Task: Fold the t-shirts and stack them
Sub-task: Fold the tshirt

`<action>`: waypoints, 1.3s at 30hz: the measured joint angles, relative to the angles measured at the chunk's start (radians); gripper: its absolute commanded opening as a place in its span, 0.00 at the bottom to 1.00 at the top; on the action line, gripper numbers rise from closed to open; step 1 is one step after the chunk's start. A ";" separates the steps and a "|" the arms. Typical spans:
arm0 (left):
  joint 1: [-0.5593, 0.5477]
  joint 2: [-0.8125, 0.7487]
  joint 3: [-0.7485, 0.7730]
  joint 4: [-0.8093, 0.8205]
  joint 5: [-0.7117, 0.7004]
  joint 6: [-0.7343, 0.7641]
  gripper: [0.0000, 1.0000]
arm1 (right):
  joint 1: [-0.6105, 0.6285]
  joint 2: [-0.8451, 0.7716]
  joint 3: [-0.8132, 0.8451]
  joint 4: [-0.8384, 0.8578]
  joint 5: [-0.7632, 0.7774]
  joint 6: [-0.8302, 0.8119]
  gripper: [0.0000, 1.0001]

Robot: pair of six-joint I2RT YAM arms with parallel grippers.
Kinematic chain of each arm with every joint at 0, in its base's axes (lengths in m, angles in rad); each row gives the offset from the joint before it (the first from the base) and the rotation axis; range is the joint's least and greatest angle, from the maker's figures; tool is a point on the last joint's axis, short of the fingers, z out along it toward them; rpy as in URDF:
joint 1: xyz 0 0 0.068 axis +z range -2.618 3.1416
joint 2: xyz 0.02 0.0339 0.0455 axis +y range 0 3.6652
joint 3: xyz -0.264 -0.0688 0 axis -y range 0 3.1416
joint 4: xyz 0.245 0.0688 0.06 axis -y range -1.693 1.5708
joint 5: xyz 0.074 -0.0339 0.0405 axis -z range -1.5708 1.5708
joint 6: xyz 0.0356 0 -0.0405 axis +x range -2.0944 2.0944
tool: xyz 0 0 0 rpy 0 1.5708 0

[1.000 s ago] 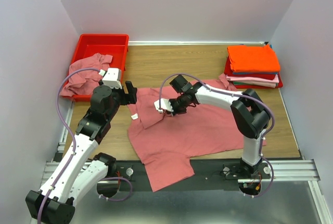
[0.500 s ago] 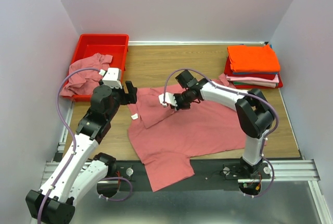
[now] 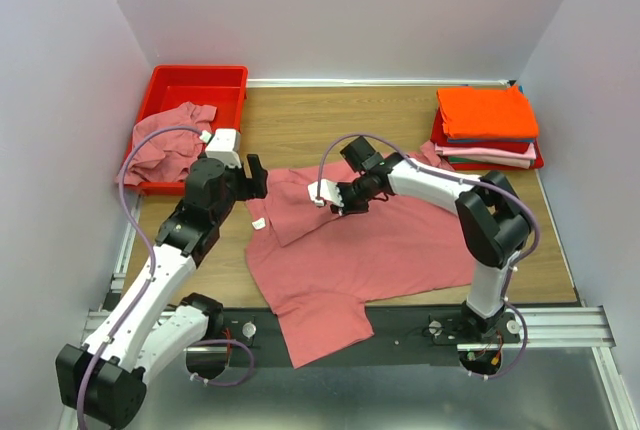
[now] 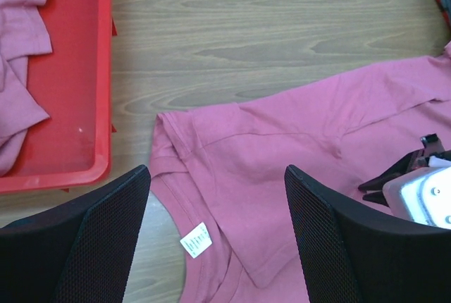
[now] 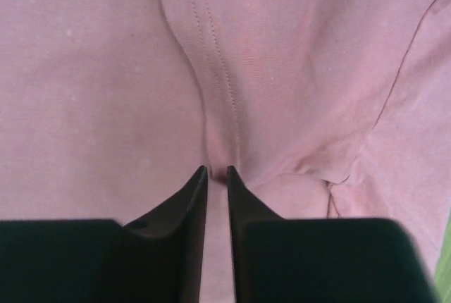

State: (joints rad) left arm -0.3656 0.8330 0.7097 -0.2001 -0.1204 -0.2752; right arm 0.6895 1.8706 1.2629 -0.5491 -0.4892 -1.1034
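A large rose-pink t-shirt (image 3: 390, 250) lies spread on the wooden table, its white neck tag (image 3: 258, 223) at the left. My right gripper (image 3: 343, 202) is down on the shirt's upper left part. In the right wrist view the right gripper (image 5: 216, 171) is opening at a ridge of the pink fabric (image 5: 106, 70). My left gripper (image 3: 256, 178) is open and empty high above the shirt's collar corner. In the left wrist view the left gripper (image 4: 217, 176) straddles the shirt (image 4: 282, 134) near the tag (image 4: 196, 239).
A red bin (image 3: 195, 85) at the back left holds another crumpled rose-pink shirt (image 3: 160, 145); both show in the left wrist view, the bin (image 4: 70, 70) and the shirt (image 4: 17, 49). A stack of folded shirts, orange on top (image 3: 487, 110), sits at the back right.
My right gripper has shifted slightly right and away with the pinched fabric, then begun to open. My left gripper has come down a little.
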 measured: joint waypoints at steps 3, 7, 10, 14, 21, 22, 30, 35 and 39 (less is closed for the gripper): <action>0.000 0.040 0.000 0.006 -0.004 -0.021 0.81 | -0.002 -0.017 0.000 -0.002 -0.007 0.024 0.32; 0.000 0.144 -0.001 0.011 -0.030 -0.069 0.77 | -0.014 -0.062 0.001 -0.003 -0.026 0.084 0.40; 0.004 0.232 -0.001 0.010 -0.051 -0.116 0.76 | -0.041 -0.119 0.006 -0.002 -0.035 0.156 0.43; 0.005 0.304 -0.001 0.005 -0.088 -0.188 0.76 | -0.094 -0.213 -0.002 0.000 -0.036 0.243 0.50; 0.013 0.303 -0.030 0.028 -0.158 -0.298 0.76 | -0.296 -0.409 -0.128 0.005 -0.060 0.349 0.52; 0.020 0.303 -0.033 0.028 -0.165 -0.306 0.75 | -0.319 -0.416 -0.141 0.006 -0.068 0.354 0.52; 0.095 0.321 -0.035 0.045 -0.213 -0.364 0.75 | -0.422 -0.418 -0.222 -0.002 -0.163 0.393 0.52; 0.122 0.362 -0.018 0.066 -0.211 -0.353 0.74 | -0.423 -0.418 -0.230 -0.001 -0.198 0.394 0.52; 0.127 0.417 0.005 0.094 -0.202 -0.327 0.65 | -0.423 -0.418 -0.237 -0.002 -0.209 0.394 0.52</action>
State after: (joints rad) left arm -0.2382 1.2503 0.7151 -0.1062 -0.3225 -0.6025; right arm 0.2661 1.4528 1.0264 -0.5507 -0.6979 -0.7090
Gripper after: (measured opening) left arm 0.709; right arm 0.522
